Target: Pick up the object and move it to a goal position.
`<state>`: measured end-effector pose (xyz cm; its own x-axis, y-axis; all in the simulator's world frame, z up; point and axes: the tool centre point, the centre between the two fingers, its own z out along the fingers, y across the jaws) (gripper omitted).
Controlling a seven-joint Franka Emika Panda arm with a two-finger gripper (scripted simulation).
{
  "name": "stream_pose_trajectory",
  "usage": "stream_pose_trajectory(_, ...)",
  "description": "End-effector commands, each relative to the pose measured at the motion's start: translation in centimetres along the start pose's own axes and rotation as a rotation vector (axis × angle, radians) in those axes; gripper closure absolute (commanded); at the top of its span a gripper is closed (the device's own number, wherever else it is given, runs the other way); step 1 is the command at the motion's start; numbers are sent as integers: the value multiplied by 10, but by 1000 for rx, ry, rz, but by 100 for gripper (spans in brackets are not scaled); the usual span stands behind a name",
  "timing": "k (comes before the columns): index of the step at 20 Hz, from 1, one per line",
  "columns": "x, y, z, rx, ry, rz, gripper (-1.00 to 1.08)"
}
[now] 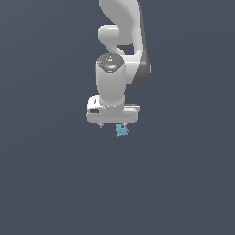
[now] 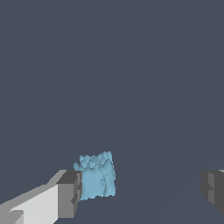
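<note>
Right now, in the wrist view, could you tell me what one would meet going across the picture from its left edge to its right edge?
One gripper finger → the light-blue lump, right beside that finger → an open gap of bare grey background → the other finger. The gripper stands wide open.

the exterior view faces my arm [image 1: 118,69] from well off; my wrist view sits close behind my fingers [image 2: 70,194]. both share the light-blue object [image 1: 121,130].
</note>
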<state>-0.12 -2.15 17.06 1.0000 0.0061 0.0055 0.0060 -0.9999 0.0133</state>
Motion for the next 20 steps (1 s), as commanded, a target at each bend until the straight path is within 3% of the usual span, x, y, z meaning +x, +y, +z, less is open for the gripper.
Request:
stream_pose_trajectory(1, 0, 0, 0, 0, 0, 0, -92)
stream_pose_trajectory(20, -2, 0, 2, 6, -4, 14, -92)
